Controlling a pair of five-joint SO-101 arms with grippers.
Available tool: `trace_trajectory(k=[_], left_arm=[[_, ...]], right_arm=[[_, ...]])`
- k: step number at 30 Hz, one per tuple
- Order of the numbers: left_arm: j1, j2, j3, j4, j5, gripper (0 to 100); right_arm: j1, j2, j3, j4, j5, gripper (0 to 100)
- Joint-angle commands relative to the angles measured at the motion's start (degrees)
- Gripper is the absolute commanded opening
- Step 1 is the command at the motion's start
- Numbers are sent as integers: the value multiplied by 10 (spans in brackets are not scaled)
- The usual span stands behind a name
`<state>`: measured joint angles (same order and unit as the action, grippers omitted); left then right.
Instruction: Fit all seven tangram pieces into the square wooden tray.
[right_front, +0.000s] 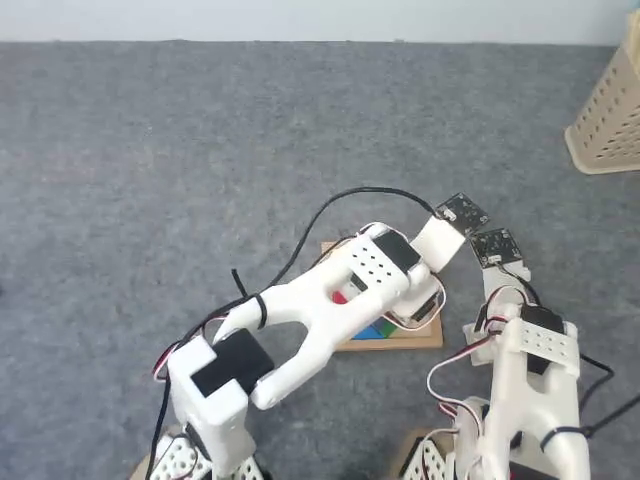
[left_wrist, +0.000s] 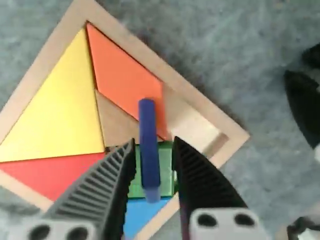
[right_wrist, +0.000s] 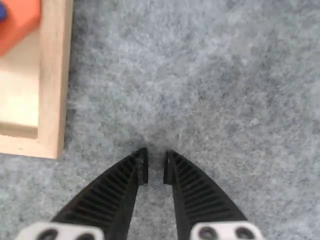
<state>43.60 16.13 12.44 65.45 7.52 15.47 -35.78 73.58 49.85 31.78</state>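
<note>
right, the left gripper (left_wrist: 152, 146) is over the square wooden tray (left_wrist: 200, 102), fingers open around a dark blue piece (left_wrist: 146, 117) that stands on edge between them. under it there's bare wood in the tray. seated in the tray: a big yellow triangle (left_wrist: 60, 110), an orange piece (left_wrist: 125, 75) touching it, a red piece (left_wrist: 55, 172) along the yellow's other side, a green piece (left_wrist: 134, 187) and a light blue piece (left_wrist: 145, 215) near the fingers. over on the grey carpet (right_wrist: 225, 75), the right gripper (right_wrist: 155, 165) hangs just beside a tray corner, all but closed, a thin slit between the tips, gripping nothing.
</note>
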Motion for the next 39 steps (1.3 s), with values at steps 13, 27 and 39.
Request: trace_trajectory(k=[13, 27, 39], left_arm=[[-2, -13, -102, 96, -11, 115], [-117, -135, 121, -96, -25, 6], [-40, -134, 145, -111, -25, 12]], right_arm=[[10, -7, 1, -11, -4, 91], [10, -7, 1, -11, -4, 91], [10, -7, 1, -11, -4, 91]])
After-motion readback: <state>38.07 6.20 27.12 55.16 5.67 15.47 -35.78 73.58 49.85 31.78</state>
